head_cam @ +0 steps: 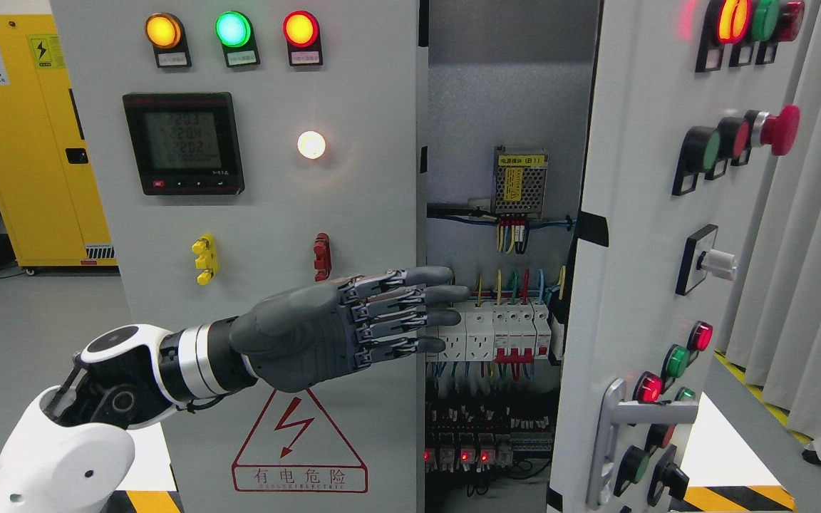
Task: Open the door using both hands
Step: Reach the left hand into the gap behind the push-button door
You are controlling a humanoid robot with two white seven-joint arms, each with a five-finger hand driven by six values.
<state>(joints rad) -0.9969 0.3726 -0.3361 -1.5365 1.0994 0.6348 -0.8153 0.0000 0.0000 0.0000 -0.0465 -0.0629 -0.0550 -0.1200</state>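
- The left hand (353, 320) is reaching in from the lower left, its grey fingers (410, 296) stretched out flat and close together, holding nothing.
- Its fingertips are extending past the right edge of the left door (254, 228) into the open gap, in front of the row of white breakers (503, 335); whether the fingers are touching the door's edge cannot be told.
- The palm is lying over the lower middle of the left door, just above the red-bordered warning triangle (300, 442).
- The left door is standing roughly closed, carrying three lit lamps (232, 30) along its top edge and a meter (184, 142) below them.
- The right door (638, 285) is standing swung out, showing wiring and a power supply (521, 182) inside the cabinet.
- A metal handle (613, 427) is sitting near the right door's lower edge.
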